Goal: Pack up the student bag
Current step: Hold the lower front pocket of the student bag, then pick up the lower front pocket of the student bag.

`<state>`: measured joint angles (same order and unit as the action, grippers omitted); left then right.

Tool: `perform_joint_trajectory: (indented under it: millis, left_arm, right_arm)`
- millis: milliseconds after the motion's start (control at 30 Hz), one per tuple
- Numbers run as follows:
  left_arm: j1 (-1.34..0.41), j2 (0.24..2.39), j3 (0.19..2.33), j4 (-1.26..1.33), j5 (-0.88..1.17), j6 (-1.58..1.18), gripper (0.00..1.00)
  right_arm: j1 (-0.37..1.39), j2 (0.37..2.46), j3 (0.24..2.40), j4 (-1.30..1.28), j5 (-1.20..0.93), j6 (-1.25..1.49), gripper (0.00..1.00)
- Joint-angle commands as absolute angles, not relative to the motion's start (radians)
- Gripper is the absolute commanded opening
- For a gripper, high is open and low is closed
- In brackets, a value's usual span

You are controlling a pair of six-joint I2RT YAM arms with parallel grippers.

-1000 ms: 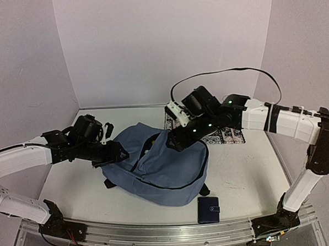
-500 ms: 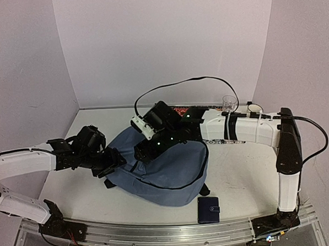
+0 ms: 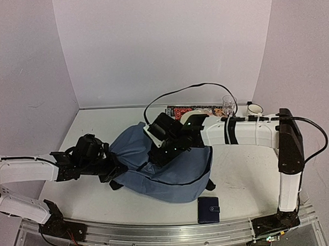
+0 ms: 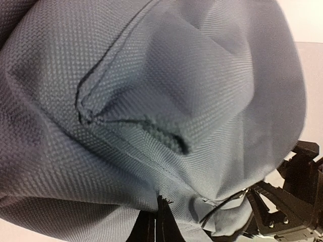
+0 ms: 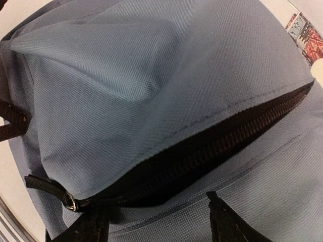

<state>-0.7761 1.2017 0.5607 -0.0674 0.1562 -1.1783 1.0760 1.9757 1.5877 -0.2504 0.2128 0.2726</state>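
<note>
Workspace as observed: a white table (image 3: pixel 250 179) enclosed by pale walls, both arms mounted at its near edge. The student bag (image 3: pixel 175 175), slate-blue fabric and the largest item present, lies slumped on the middle of the table, slightly left of centre, with a black strap (image 3: pixel 115 185) protruding at its lower left edge. Its main zip opening (image 5: pixel 212 146) is parted, showing a dark interior lined with black zipper teeth. The right arm (image 3: pixel 247 131) extends leftward across the table and ends above the top of the bag; the right gripper (image 5: pixel 156 206) stands with its jaws apart, nothing between them but the bag's surface, and its fingers (image 5: pixel 227 224) sit just below the zip line. The left arm (image 3: pixel 23 170) reaches in low from the left side; the left gripper (image 3: pixel 116 172) meets the bag's left edge and is clamped on a fold of the fabric, the creases in the cloth running down to its tips in the left wrist view. A patterned mat (image 3: pixel 188 110) lies at the far edge of the table, partly hidden behind the right arm. A dark navy wallet (image 3: pixel 208 209) rests flat near the front edge, just beside the bag's lower right corner and not touching it. A white mug (image 3: pixel 255 109) and a clear glass (image 3: pixel 228 103) stand upright at the far right. A metal zip pull (image 5: pixel 69 202) sits at the closed end of the zip.
</note>
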Motion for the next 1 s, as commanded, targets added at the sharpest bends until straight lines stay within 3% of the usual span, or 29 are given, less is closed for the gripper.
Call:
perform_joint_trajectory:
  millis: [0, 400, 467, 567, 733, 967]
  left_arm:
    - [-0.786, 1.134, 0.56, 0.15, 0.23, -1.179, 0.0]
    - [-0.799, 1.08, 0.539, 0.15, 0.296, -1.165, 0.0]
    - [-0.801, 1.076, 0.54, 0.15, 0.3, -1.161, 0.0]
    - [-0.804, 1.073, 0.543, 0.149, 0.307, -1.156, 0.0]
    - [-0.807, 1.074, 0.546, 0.149, 0.321, -1.151, 0.0]
    - [-0.81, 1.067, 0.548, 0.146, 0.322, -1.15, 0.0]
  right_arm:
    - [1.078, 1.856, 1.594, -0.373, 0.225, 0.172, 0.67]
    - [1.163, 1.841, 1.7, -0.384, 0.194, -0.197, 0.67]
    - [1.172, 1.85, 1.71, -0.385, 0.192, -0.252, 0.65]
    - [1.182, 1.88, 1.725, -0.386, 0.228, -0.334, 0.53]
    - [1.192, 1.949, 1.785, -0.391, 0.274, -0.421, 0.46]
    - [1.212, 2.01, 1.804, -0.412, 0.272, -0.486, 0.46]
